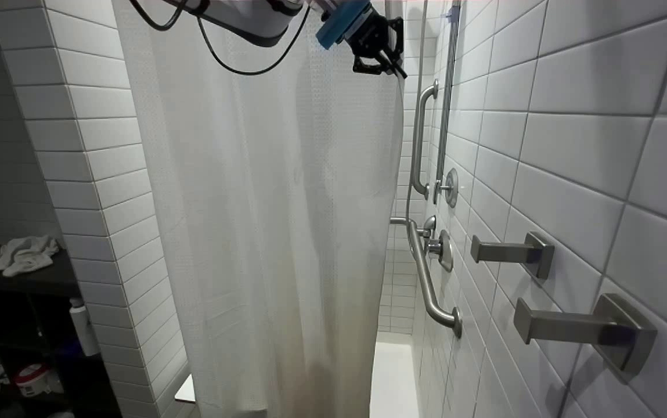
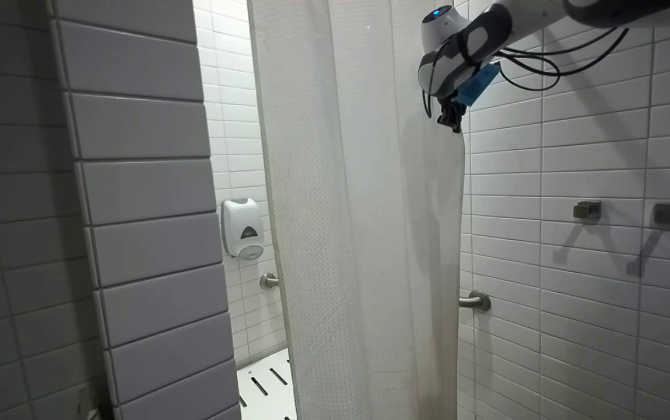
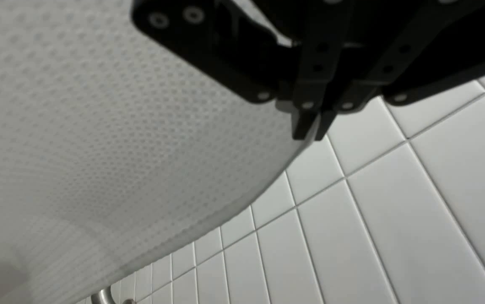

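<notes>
A white textured shower curtain point(image 1: 275, 174) hangs down the middle of an exterior view. It also shows in an exterior view point(image 2: 364, 204) and fills the left of the wrist view point(image 3: 149, 152). My black gripper point(image 3: 315, 126) is shut on the curtain's free side edge. The thin edge passes between the two fingertips and curves away down to the left in the wrist view. In both exterior views the gripper point(image 1: 398, 71) point(image 2: 455, 128) is high up at the curtain's edge beside the tiled wall. The curtain's top is out of view.
Metal grab bars point(image 1: 426, 278) and a shower valve point(image 1: 444, 249) are on the tiled wall point(image 1: 571, 162). Two square hooks point(image 1: 513, 252) stick out nearer the camera. A tiled pillar point(image 2: 154, 192), soap dispenser point(image 2: 243, 228) and slotted white seat point(image 2: 266, 388) are on the curtain's far side.
</notes>
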`<state>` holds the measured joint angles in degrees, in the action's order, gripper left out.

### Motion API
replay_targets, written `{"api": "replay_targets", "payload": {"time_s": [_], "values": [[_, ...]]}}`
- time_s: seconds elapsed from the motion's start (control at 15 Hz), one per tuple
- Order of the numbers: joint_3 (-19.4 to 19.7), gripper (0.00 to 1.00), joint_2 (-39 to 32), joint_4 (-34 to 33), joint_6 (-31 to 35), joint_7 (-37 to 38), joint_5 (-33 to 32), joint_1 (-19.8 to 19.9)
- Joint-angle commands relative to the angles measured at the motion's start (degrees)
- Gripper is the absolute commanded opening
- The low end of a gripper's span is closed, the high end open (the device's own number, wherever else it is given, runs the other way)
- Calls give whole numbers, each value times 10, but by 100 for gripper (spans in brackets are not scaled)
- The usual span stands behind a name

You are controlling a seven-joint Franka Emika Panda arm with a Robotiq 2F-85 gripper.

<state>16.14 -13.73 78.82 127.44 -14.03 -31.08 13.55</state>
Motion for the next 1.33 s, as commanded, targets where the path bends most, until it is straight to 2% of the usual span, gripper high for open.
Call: {"api": "replay_targets", "payload": {"time_s": [0.0,0.33,1.27], "values": [[-4,0,-55,-51,-62,4,24,6],[-2,0,-75,-74,-81,4,46,16],[2,0,-74,-44,-74,22,62,69]]}}
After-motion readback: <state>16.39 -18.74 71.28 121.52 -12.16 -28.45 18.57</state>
